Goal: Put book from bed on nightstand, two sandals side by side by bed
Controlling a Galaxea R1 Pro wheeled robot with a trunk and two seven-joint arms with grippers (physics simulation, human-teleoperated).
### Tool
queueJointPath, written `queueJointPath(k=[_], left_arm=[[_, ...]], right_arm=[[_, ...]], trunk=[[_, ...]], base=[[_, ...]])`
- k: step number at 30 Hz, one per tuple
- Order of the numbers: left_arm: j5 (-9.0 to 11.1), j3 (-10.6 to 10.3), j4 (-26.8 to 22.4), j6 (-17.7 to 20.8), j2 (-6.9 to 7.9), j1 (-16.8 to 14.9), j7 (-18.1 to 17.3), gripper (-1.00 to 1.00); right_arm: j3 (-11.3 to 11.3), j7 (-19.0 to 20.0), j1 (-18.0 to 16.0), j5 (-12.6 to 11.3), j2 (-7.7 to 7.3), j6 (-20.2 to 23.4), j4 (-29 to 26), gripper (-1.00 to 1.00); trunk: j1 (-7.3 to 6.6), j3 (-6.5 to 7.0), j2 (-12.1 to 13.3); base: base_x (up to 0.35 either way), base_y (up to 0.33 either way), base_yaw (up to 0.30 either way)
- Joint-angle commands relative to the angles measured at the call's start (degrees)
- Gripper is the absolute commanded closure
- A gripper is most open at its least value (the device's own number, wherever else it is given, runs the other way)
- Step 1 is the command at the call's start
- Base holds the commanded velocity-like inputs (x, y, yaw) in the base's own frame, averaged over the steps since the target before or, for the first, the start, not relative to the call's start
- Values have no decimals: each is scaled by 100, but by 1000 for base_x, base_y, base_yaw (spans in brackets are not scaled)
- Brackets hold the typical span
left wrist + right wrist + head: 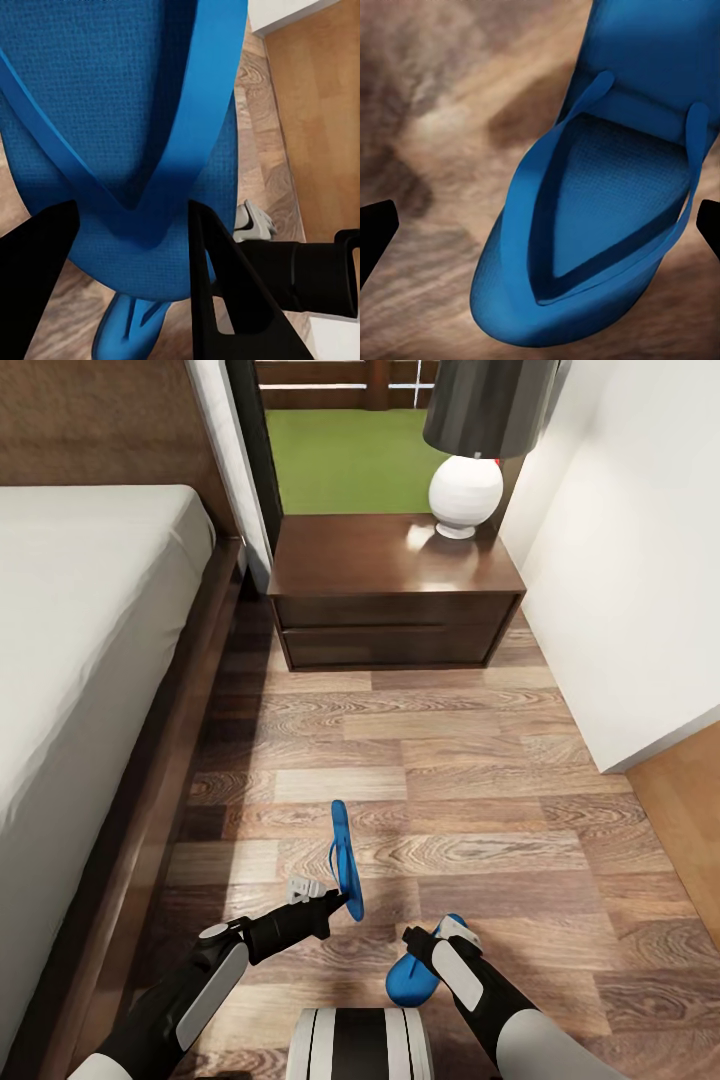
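Left fingers (217, 292) clamped on textured blue sandal (345, 855), right fingers (373, 232) apart.

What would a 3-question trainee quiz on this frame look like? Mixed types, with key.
1. True or false: the left gripper holds a sandal on edge, off the floor.
2. The other sandal lies: A) on the bed B) on the floor under the right gripper C) on the nightstand
3. What stands on the nightstand?

Key: 1 true; 2 B; 3 a lamp.
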Motion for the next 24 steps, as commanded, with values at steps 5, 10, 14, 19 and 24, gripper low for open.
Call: queueJointPath(k=[5, 10, 14, 19, 24], left_arm=[[65, -8, -4, 51, 4, -3, 1, 100], [65, -8, -4, 52, 4, -5, 1, 100], [64, -8, -4, 51, 4, -6, 1, 100], [62, -8, -4, 52, 4, -6, 1, 100], [61, -8, -4, 51, 4, -2, 1, 100]], right_arm=[[35, -45, -3, -33, -5, 16, -13, -100], [35, -45, -4, -33, -5, 14, -14, -100], [35, -45, -3, -32, -5, 12, -19, -100], [35, -45, -2, -32, -5, 8, -19, -100], [35, -45, -3, -32, -5, 9, -19, -100]], trunk=[[-1, -3, -1], [9, -92, -7], [12, -114, -8], [12, -114, -8], [20, -181, -12]], base=[[0, 0, 0], [0, 0, 0], [0, 0, 0], [0, 0, 0], [0, 0, 0]])
